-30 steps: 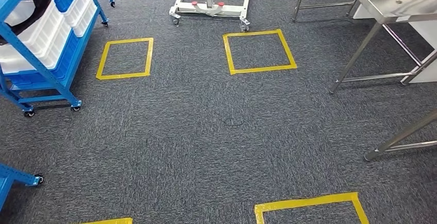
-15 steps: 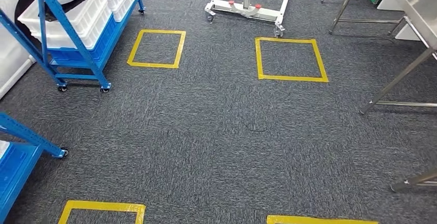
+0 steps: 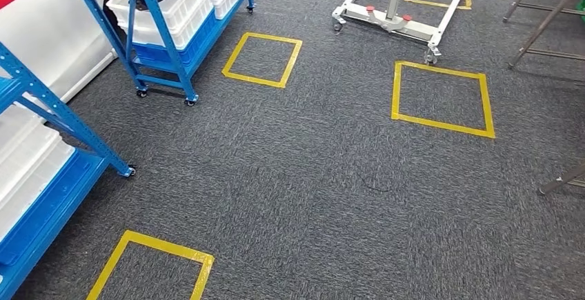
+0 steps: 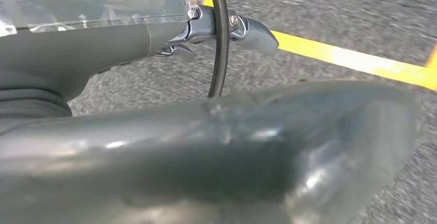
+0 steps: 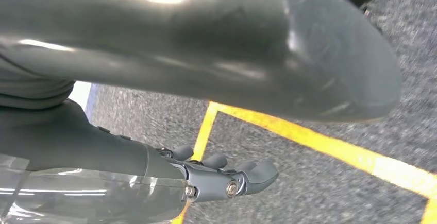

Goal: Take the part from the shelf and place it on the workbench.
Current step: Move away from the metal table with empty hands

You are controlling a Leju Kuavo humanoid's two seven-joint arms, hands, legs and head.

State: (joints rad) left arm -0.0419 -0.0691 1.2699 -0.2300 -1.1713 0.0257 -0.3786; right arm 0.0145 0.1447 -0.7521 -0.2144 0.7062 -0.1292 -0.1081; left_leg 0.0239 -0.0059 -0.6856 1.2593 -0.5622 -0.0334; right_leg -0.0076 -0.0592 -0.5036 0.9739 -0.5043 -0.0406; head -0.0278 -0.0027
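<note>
The approach to the blue shelf (image 3: 165, 31) is judged under way — left robot hand (image 4: 227, 28) and right robot hand (image 5: 227, 180) hang with fingers loosely extended, nothing held; the part cannot be made out — a closer walk is called for.

The carpet (image 3: 310, 176) looked rough and matt, the shelf (image 3: 155, 31) was painted blue metal, its bins (image 3: 176, 10) smooth white plastic, and the left hand (image 4: 232, 28) glossy grey.

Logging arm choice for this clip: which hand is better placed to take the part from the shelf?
Left, probably. In the head view the blue shelves stand on the robot's left. The left hand and right hand both hang low over the carpet, neither near a shelf yet.
</note>
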